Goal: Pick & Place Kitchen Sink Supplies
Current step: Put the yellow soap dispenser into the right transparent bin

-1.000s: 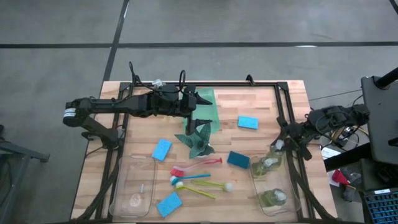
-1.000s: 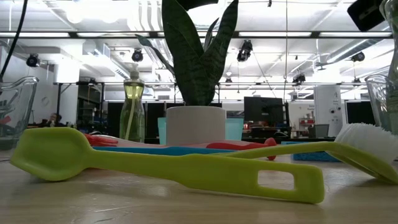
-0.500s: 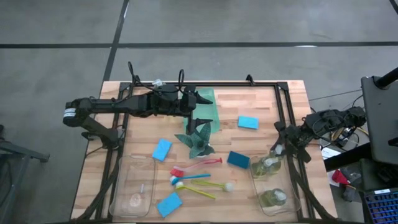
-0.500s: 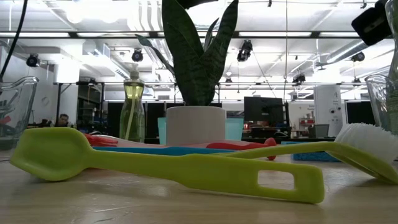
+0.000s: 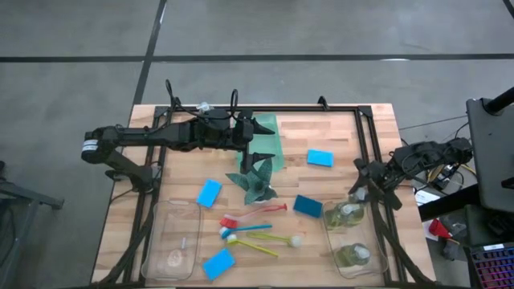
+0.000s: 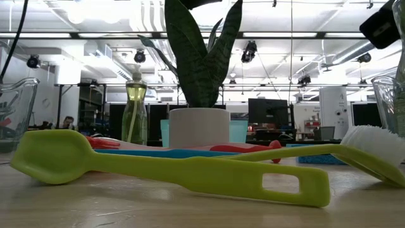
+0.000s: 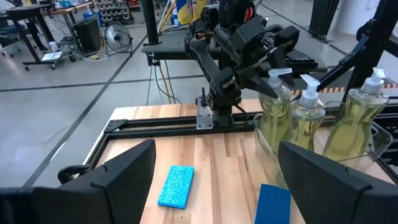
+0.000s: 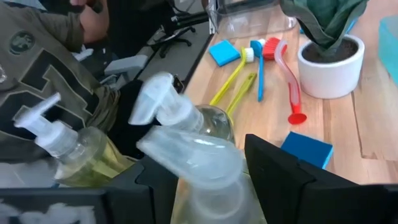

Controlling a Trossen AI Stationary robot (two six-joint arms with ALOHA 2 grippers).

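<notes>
A big open workshop is showing behind the rig, ceiling lights and monitors glowing far off, a grey floor running all round, and a person in a dark printed shirt is sitting just past the table edge in the right wrist view. The wooden table (image 5: 337, 132) is sitting inside a black frame, with a translucent green tray (image 5: 268, 138) at the far side and the spiky plant (image 5: 255, 181) in its white pot standing mid-table.

Two clear bins are waiting at the near edge. The right bin (image 5: 377, 249) is holding soap bottles (image 7: 308, 118), clustered upright; the left bin (image 5: 173, 241) is looking nearly bare. Those bottles are going to be slick, liquid-heavy and top-light, so I'd be taking them round the body below the pump neck.

The right gripper (image 5: 371, 178) is hovering right over a bottle (image 8: 199, 149) at the bin's far end, fingers part-spread either side of it; I can't tell whether they're touching. The left gripper (image 5: 250, 136) is parked over the green tray, fingers spread wide, carrying nothing.

The blue sponges (image 5: 209, 193) are lying scattered, soft and light, fine for a pinch across the short sides. The brushes (image 5: 257, 229) are lying in a loose bundle near the plant, thin, stiff and low, best taken mid-handle.
</notes>
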